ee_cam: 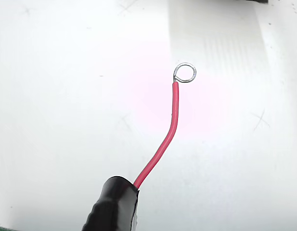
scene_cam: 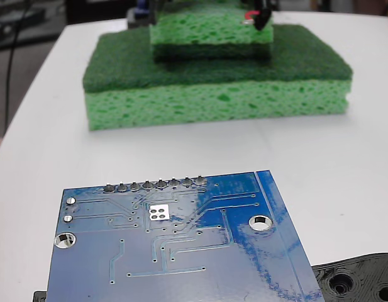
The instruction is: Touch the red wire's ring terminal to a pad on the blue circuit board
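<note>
The blue circuit board (scene_cam: 181,258) lies in the fixed view's foreground, with a row of silver solder points (scene_cam: 155,185) along its far edge and two round mounting holes. Far behind it, at the top of that view, my gripper (scene_cam: 263,15) hangs over the green sponges, carrying the red wire (scene_cam: 250,14). In the wrist view the red wire (ee_cam: 162,144) curves up out of a black taped holder (ee_cam: 112,207). It ends in the silver ring terminal (ee_cam: 185,73), which hangs in the air over bare white table. The board is out of sight in that view.
A small green sponge (scene_cam: 209,34) is stacked on a large one (scene_cam: 219,88) between gripper and board. A black perforated plastic piece (scene_cam: 360,280) lies right of the board. The white table (scene_cam: 344,163) curves away at the left, with dark clutter beyond.
</note>
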